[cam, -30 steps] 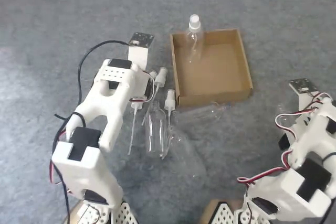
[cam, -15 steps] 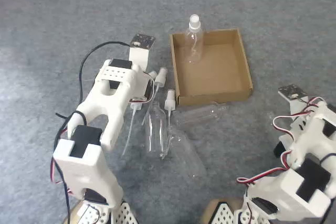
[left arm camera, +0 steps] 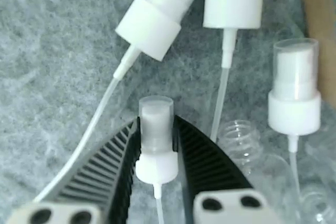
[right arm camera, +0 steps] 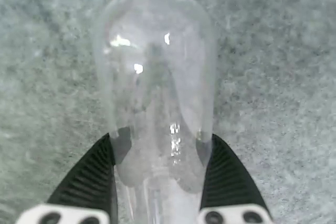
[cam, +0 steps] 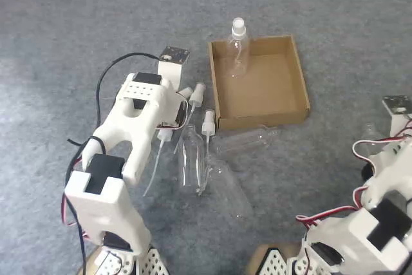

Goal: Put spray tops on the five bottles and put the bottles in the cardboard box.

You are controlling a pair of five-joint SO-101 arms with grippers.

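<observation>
— High view: how much is finished?
— One capped bottle [cam: 238, 42] stands in the cardboard box [cam: 261, 120] (just that one). Three open bottles [cam: 192, 159] lie on the desk [cam: 58, 62] beside it.
— And the arms?
— The left tool [left arm camera: 156, 123] is clamped on a spray top [left arm camera: 156, 153]. The right tool [right arm camera: 160, 142] pinches a clear bottle [right arm camera: 155, 66], uncapped. Four remain, I'd judge.
</observation>
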